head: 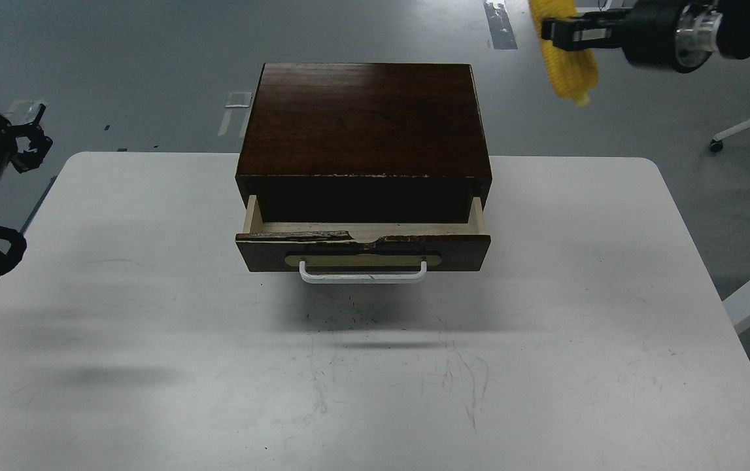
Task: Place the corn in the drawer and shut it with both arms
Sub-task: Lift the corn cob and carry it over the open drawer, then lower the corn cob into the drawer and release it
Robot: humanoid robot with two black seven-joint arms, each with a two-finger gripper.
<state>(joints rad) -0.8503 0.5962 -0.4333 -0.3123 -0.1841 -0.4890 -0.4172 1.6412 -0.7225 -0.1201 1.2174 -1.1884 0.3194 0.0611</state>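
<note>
The yellow corn [567, 69] hangs high at the top right, above and to the right of the dark brown cabinet [363, 118], its upper end cut off by the frame edge. My right gripper [554, 29] is shut on the corn, its arm coming in from the top right. The drawer [361, 252] stands partly pulled out, with a white bar handle [363, 273] and a chipped front top edge; what shows of its inside is bare. My left gripper [28, 140] is at the far left, off the table's edge, with fingers spread and nothing in it.
The white table [152, 314] carries only the cabinet. Scuff marks and dark specks lie in front of the drawer. A white chair leg with a castor [718, 145] stands on the grey floor at the right.
</note>
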